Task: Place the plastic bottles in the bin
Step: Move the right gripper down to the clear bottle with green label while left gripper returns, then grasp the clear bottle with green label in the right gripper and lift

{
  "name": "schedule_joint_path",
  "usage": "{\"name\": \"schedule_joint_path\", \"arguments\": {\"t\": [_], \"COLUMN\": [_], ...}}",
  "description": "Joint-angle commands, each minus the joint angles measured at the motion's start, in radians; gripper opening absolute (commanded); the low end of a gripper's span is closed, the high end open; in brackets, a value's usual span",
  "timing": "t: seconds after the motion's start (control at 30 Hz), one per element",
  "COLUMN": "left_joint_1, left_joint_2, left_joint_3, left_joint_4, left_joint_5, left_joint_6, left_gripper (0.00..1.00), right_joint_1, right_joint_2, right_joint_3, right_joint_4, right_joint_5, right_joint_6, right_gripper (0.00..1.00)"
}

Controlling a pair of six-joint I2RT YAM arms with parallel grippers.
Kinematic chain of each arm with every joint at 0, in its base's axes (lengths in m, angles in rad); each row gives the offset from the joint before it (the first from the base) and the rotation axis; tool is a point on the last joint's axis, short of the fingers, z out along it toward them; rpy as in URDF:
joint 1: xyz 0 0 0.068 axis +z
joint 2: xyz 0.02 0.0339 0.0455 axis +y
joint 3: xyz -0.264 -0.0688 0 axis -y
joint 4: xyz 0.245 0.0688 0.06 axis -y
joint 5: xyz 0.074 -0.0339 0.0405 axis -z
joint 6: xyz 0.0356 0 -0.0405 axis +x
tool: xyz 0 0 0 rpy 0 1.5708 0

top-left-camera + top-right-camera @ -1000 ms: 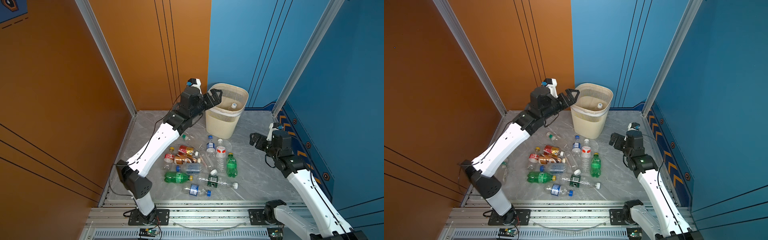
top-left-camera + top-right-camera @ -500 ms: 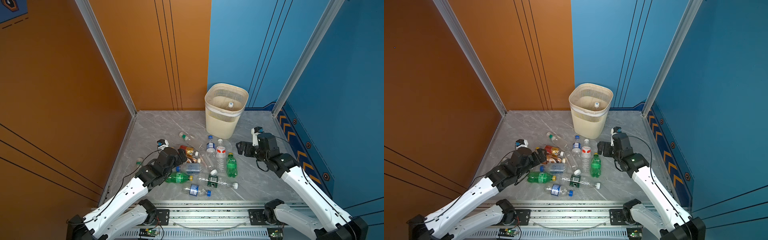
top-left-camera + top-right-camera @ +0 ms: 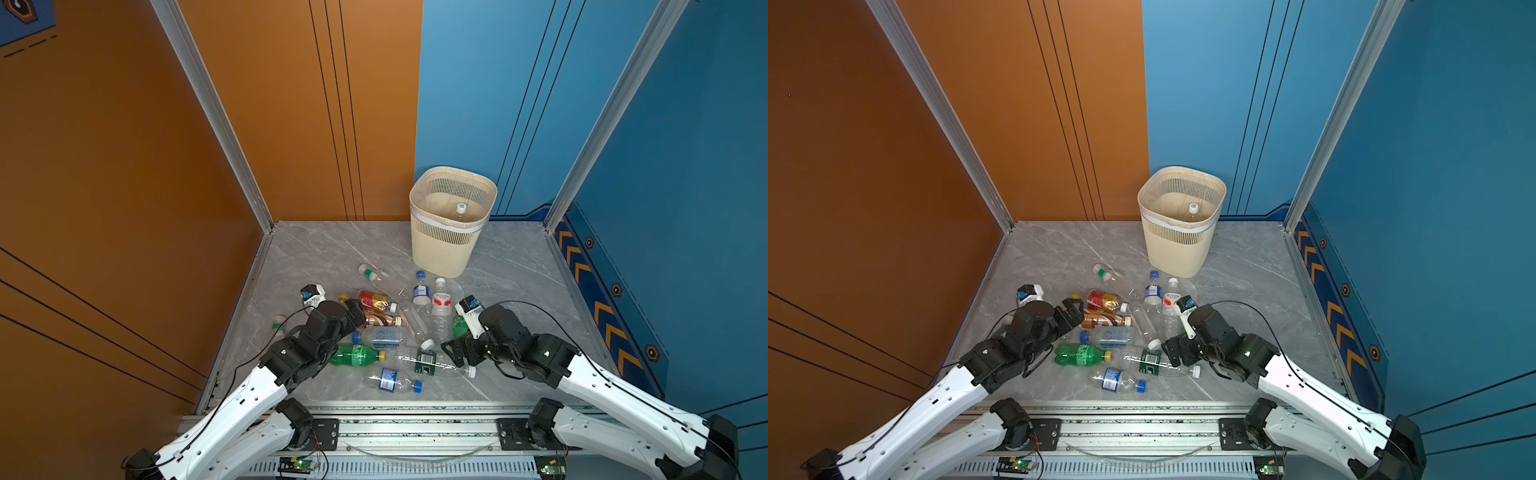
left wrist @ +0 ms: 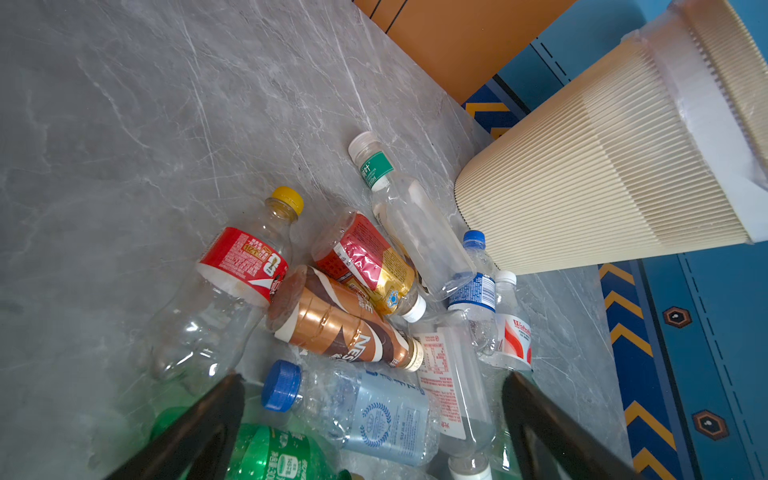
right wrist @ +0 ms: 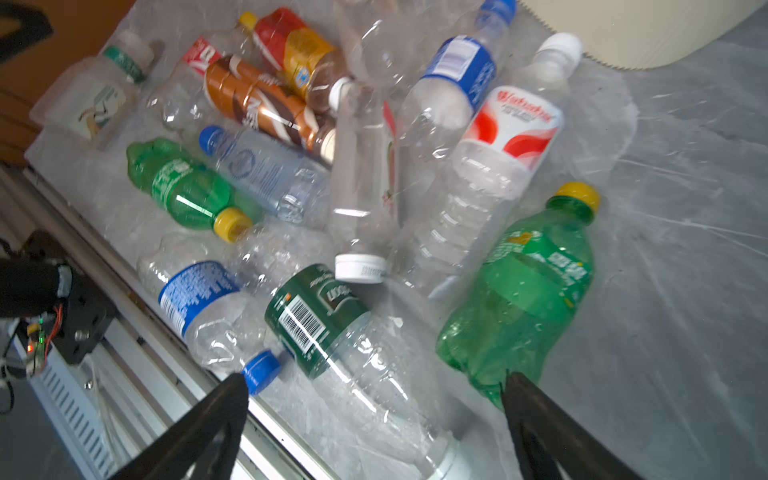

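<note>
**Both grippers spread wide at the bottle heap, one bottle in the bin**

The grey marbled tabletop carries everything. The tall cream plastic bin with slotted ribbed sides stands upright well beyond both grippers. A clear bottle with a white cap stands inside it. The other plastic bottles lie in a loose heap between the two arms, on the near side of the bin.

The left gripper hangs low at its edge of the heap, jaws wide apart and gripping nothing. A clear bottle with a blue cap and pale blue label lies between its fingers. A green plastic bottle lies beside one finger. Just past the fingertips rests a brown-wrapped bottle, and beyond that a clear bottle with a red label and yellow cap.

The right gripper is spread just as wide and holds nothing. A clear bottle with a dark green label lies lengthwise between its fingers. A second green bottle with a yellow cap has its base at one fingertip; I cannot tell whether they touch. The blue cap of a clear blue-labelled bottle sits just beside the other fingertip.
</note>
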Motion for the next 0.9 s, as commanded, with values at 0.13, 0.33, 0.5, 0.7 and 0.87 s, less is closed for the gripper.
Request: {"name": "schedule_joint_path", "arguments": {"t": [0.13,0.33,0.5,0.7,0.87], "left_joint_1": [0.032,0.059,0.076,0.091,0.1], "left_joint_2": [-0.033,-0.041,-0.043,-0.043,-0.045], "left_joint_3": [-0.024,-0.025,-0.025,-0.027,-0.026], "left_joint_4": [-0.039,-0.039,-0.039,-0.032,-0.031], "left_joint_5": [-0.013,0.011,0.029,0.045,0.053], "left_joint_6": [-0.014,-0.009,0.001,0.004,0.004], "left_gripper": [0.98,0.98,0.98,0.98,0.98], "right_joint_1": [0.137,0.218,0.236,0.237,0.238], "right_joint_2": [0.049,0.142,0.223,0.303,0.384], "right_joint_3": [-0.028,-0.025,-0.015,-0.013,-0.009], "right_joint_4": [0.056,0.084,0.104,0.148,0.186], "right_joint_5": [0.059,0.133,0.169,0.194,0.23], "right_joint_6": [-0.052,-0.077,-0.08,-0.091,-0.103], "right_gripper": [0.9,0.85,0.84,0.83,0.82]}}
